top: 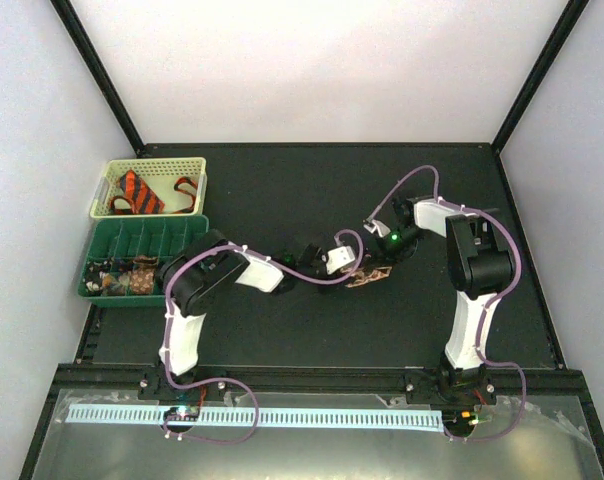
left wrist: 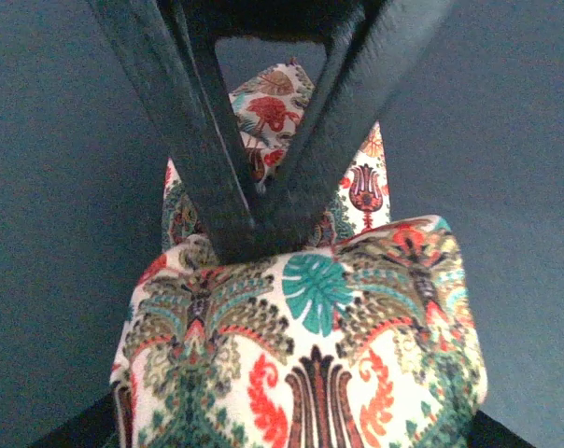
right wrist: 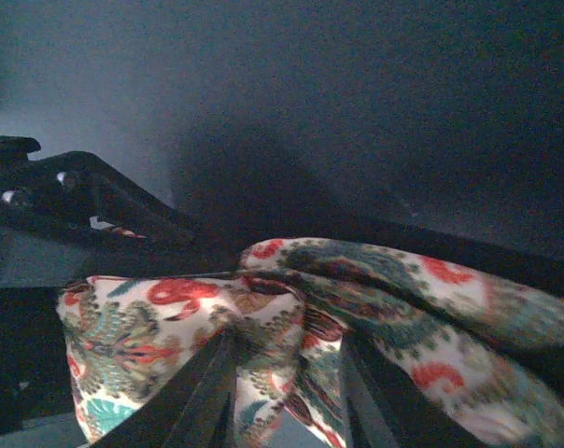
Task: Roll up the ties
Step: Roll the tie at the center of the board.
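1. Paisley tie (top: 370, 272) lies bunched near the middle of the black table (top: 282, 180), slightly toward the right edge, with both arms meeting over it.
2. The left gripper (left wrist: 259, 229) has its fingers drawn into a tight V, clamped on a fold of the cloth. The right gripper (right wrist: 287, 341) straddles a gathered bunch and appears to pinch it.
3. Rolling this tie seems to be the step in hand, as the fabric shows loose folds rather than a neat coil. Next, one gripper would likely anchor the core while the other winds the free length around it under tension.
4. An orange striped tie (top: 137, 190) waits in the cream basket (top: 197, 165) by the left edge.
5. The paisley tie's free end and remaining length are hidden by the arms or cropped.
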Controlling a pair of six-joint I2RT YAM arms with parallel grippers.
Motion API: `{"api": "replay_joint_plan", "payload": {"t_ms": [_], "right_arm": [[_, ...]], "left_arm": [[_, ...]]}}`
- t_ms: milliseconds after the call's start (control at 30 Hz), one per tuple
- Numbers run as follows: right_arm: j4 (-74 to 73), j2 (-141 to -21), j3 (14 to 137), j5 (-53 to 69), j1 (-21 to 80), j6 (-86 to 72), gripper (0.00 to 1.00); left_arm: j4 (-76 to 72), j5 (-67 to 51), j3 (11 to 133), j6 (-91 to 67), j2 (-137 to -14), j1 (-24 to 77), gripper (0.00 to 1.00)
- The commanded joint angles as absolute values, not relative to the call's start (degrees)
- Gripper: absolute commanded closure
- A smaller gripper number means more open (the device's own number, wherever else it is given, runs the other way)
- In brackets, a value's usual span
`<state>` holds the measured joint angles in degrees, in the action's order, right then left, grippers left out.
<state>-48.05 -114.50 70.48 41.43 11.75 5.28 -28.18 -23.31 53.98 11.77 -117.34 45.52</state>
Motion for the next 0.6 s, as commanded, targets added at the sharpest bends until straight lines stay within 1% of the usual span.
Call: {"api": "replay_joint_plan", "payload": {"t_ms": [0, 100, 167, 233, 300, 467, 500, 567], "right_arm": [[-52.0, -114.6, 72.0, 45.3, 11.2, 6.4, 0.57], [-53.8, -112.9, 71.8, 50.9, 11.5, 6.5, 0.47], [-54.6, -112.6, 71.8, 55.0, 12.5, 6.8, 0.42], [-55.9, -112.9, 72.5, 56.4, 14.0, 7.8, 0.42], [-56.2, -113.1, 72.8, 56.6, 15.1, 7.8, 0.44], [-57.8, -114.6, 72.7, 51.6, 15.9, 8.8, 0.58], [-58.4, -115.1, 72.9, 50.0, 15.8, 9.7, 0.62], [-58.5, -115.7, 72.8, 47.1, 15.6, 10.6, 0.78]], "left_arm": [[-19.8, -19.3, 47.9, 18.0, -113.2, 45.7, 0.56], [-17.5, -18.8, 46.5, 19.6, -112.3, 45.8, 0.55], [-15.3, -18.4, 47.2, 19.9, -113.0, 45.8, 0.55], [-14.6, -18.2, 47.7, 20.3, -113.6, 45.8, 0.54], [-14.2, -17.9, 48.2, 20.6, -113.9, 45.8, 0.54], [-13.6, -17.5, 49.7, 20.6, -114.5, 45.8, 0.53], [-13.5, -17.6, 49.9, 20.5, -114.5, 45.8, 0.53], [-13.5, -17.7, 50.1, 20.2, -114.6, 45.8, 0.53]]}}
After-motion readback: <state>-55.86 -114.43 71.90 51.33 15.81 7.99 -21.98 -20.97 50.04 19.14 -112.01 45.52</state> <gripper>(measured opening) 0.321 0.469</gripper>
